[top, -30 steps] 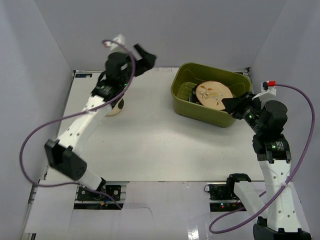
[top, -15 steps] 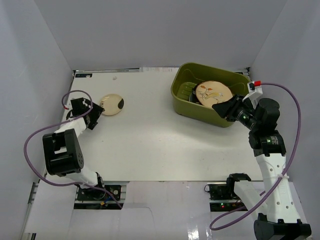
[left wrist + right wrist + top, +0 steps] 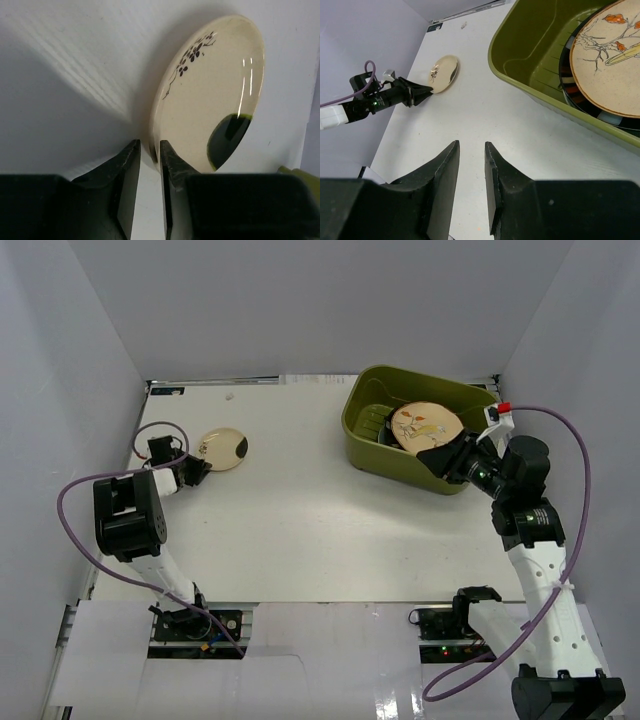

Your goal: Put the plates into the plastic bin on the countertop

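Note:
A small cream plate [image 3: 224,449] with a black flower sprig and a dark green spot lies flat on the white countertop [image 3: 300,520] at the left. My left gripper [image 3: 197,468] lies low at its left edge. In the left wrist view the jaws [image 3: 149,145] stand narrow with the plate's [image 3: 210,90] near rim between the tips. The olive-green plastic bin [image 3: 400,468] stands at the back right, holding a white-brown patterned plate [image 3: 425,427] on top of darker plates [image 3: 575,90]. My right gripper [image 3: 428,456] hovers by the bin's near wall, slightly open and empty [image 3: 471,144].
Pale walls close in the countertop on three sides. Purple cables loop from both arms, one [image 3: 160,428] right behind the left gripper. In the right wrist view the left gripper [image 3: 422,91] and the cream plate [image 3: 443,73] show far left, with the bin wall [image 3: 535,45] on the right.
The left arm dropped from high at the back to table level beside the cream plate, and its jaws closed from wide to narrow. The right gripper edged left along the bin.

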You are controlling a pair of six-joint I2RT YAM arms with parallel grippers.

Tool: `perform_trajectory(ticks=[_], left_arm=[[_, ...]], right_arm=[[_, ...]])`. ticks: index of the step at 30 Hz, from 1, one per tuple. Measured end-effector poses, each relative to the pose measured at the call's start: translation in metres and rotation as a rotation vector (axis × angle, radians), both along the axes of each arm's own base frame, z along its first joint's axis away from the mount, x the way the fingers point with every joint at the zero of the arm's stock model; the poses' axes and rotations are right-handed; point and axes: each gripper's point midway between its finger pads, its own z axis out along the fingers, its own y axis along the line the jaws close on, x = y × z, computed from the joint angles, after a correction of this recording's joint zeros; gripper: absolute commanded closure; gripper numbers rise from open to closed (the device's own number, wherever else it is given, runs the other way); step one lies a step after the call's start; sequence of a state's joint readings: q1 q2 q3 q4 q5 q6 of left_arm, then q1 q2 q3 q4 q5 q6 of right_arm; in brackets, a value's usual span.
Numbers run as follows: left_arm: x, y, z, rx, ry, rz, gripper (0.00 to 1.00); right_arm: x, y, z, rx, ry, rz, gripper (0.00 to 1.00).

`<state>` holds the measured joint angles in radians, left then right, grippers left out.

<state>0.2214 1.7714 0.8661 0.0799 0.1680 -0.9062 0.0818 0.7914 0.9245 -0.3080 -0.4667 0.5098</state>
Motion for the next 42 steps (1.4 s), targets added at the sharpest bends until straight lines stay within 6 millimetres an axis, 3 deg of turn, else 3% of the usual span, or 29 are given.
perform_trajectory(ticks=[3,5,13,15,18,21,25,27,29,32,34,38,42], left_arm=[[0.008,0.001,0.000,-0.003,-0.012,0.005,0.82],[0.012,0.002,-0.001,-0.007,-0.019,0.010,0.99],[0.014,-0.003,0.011,-0.028,-0.063,-0.004,1.00],[0.011,-0.011,0.025,-0.052,-0.091,-0.014,1.00],[0.016,-0.038,0.075,-0.072,-0.204,-0.069,1.00],[0.024,-0.091,0.153,-0.078,-0.381,-0.191,1.00],[0.015,-0.199,0.268,-0.125,-0.644,-0.423,1.00],[-0.001,-0.248,0.305,-0.166,-0.730,-0.522,1.00],[-0.014,-0.287,0.326,-0.202,-0.773,-0.597,1.00],[-0.012,-0.335,0.334,-0.241,-0.786,-0.657,1.00],[-0.003,-0.367,0.323,-0.251,-0.758,-0.683,1.00],[0.018,-0.426,0.279,-0.240,-0.669,-0.720,1.00],[0.024,-0.489,0.230,-0.200,-0.574,-0.782,1.00]], right_arm=[[-0.002,0.007,-0.007,0.003,0.018,0.023,0.68],[-0.004,0.011,-0.011,0.001,0.026,0.033,0.67],[-0.005,0.022,-0.015,-0.003,0.033,0.058,0.67],[-0.003,0.021,-0.014,-0.005,0.037,0.049,0.67],[0.001,0.019,-0.004,-0.003,0.019,0.029,0.67],[0.002,0.015,0.017,0.001,-0.027,-0.001,0.67],[-0.001,0.006,0.049,0.010,-0.105,-0.056,0.67],[-0.004,0.002,0.065,0.019,-0.139,-0.081,0.67],[-0.008,-0.003,0.084,0.029,-0.182,-0.106,0.68],[-0.019,-0.010,0.116,0.051,-0.252,-0.140,0.68],[-0.028,-0.013,0.137,0.069,-0.297,-0.148,0.69],[-0.046,-0.016,0.169,0.100,-0.378,-0.146,0.69],[-0.046,-0.016,0.164,0.098,-0.369,-0.146,0.68]])
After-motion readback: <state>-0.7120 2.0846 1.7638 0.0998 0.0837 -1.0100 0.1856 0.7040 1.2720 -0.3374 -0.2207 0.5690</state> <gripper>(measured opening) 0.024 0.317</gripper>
